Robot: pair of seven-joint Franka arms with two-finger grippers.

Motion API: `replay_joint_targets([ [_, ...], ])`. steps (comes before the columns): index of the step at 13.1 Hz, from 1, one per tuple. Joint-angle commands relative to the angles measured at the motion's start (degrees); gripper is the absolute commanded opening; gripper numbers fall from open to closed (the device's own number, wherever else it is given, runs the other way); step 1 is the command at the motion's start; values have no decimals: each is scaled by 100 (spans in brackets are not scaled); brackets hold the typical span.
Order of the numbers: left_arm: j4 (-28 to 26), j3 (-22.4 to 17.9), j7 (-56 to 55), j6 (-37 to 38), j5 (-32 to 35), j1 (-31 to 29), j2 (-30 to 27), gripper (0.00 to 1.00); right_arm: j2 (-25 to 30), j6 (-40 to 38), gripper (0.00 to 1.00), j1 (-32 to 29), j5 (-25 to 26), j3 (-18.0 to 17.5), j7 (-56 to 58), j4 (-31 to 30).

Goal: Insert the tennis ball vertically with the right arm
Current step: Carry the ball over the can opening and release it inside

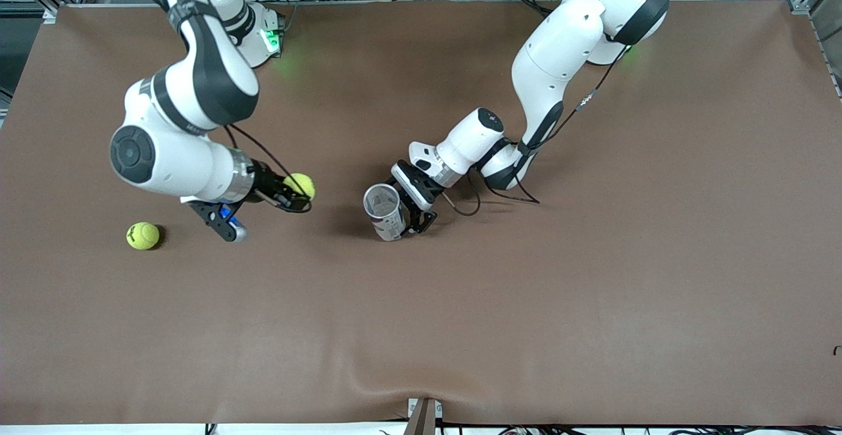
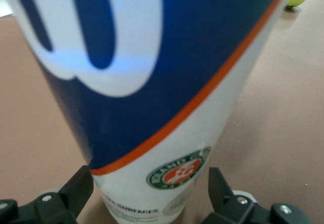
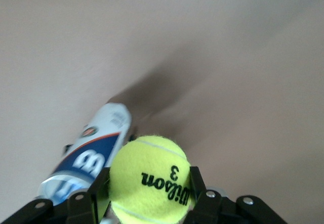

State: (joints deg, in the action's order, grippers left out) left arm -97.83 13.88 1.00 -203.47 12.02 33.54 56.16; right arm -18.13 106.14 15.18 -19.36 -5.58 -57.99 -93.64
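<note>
Brown tabletop, bare but for 2 tennis balls and 1 can; 2 white arms reach in from the top edge. Front view: right gripper clamped on 1 tennis ball, up in the air over the table beside the can, toward the right arm's end; left gripper set around the tennis ball can, which stands upright with its open mouth up, jaws wide, 1 finger on each side; a spare tennis ball lies on the table toward the right arm's end, nearer the camera than the held one. Left wrist view: can fills the frame, fingers flanking its base; they have not closed on it yet; spare ball far off. Right wrist view: fingers pinch the ball, can ahead. Progress, judged: pickup done; steadying the can, carrying over the mouth, lowering in and release remain.
</note>
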Motion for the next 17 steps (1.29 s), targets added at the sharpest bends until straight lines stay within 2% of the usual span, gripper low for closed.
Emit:
replay_joint_targets([
  [1,-62,-25,40,-35,-33,-6,-149,100,-103,-164,0,3,-356,-188,-904,442],
  [4,115,-34,40,-35,116,-76,-131,100,-585,-138,0,248,-437,-206,-1573,978],
  [9,167,-34,40,-35,275,-93,-131,100,-946,91,0,521,-419,-197,-2154,1241],
  [12,168,-34,40,-35,275,-85,-131,93,-991,100,0,521,-437,-197,-2217,1348],
  [14,159,-25,40,-35,292,-85,-122,85,-1148,170,0,522,-419,-197,-2252,1435],
  [17,150,-34,49,-35,292,-85,-122,84,-1351,214,0,626,-393,-197,-2358,1612],
])
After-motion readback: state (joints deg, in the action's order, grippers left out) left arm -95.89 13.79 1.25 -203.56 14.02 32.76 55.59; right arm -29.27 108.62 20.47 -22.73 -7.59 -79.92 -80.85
